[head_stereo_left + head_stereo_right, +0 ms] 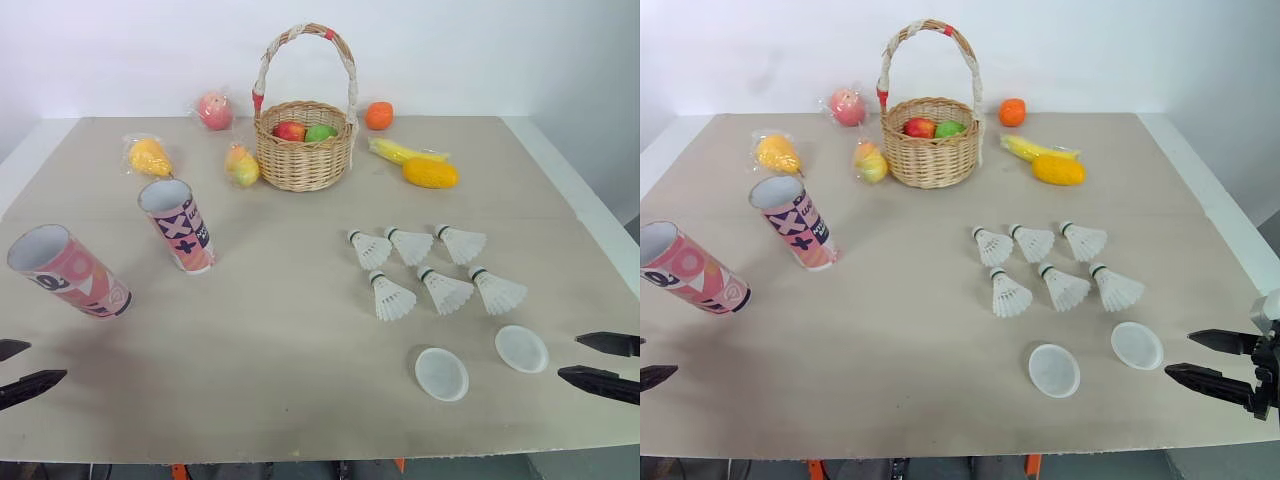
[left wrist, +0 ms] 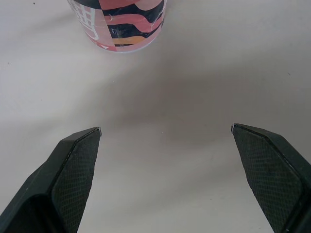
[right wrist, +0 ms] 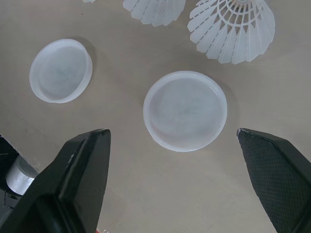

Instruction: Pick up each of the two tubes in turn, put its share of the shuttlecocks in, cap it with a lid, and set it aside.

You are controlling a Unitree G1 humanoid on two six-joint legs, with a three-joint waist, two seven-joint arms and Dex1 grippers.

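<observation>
Ahead of our left gripper (image 2: 165, 127), spread wide, sits a tube (image 2: 116, 24); we should centre it before closing; right gripper (image 3: 173, 130) gapes too.

I see a beige table (image 1: 280, 340) with a paler rim, set before a plain white wall (image 1: 480, 50); the light is soft and even, shadows faint.
</observation>
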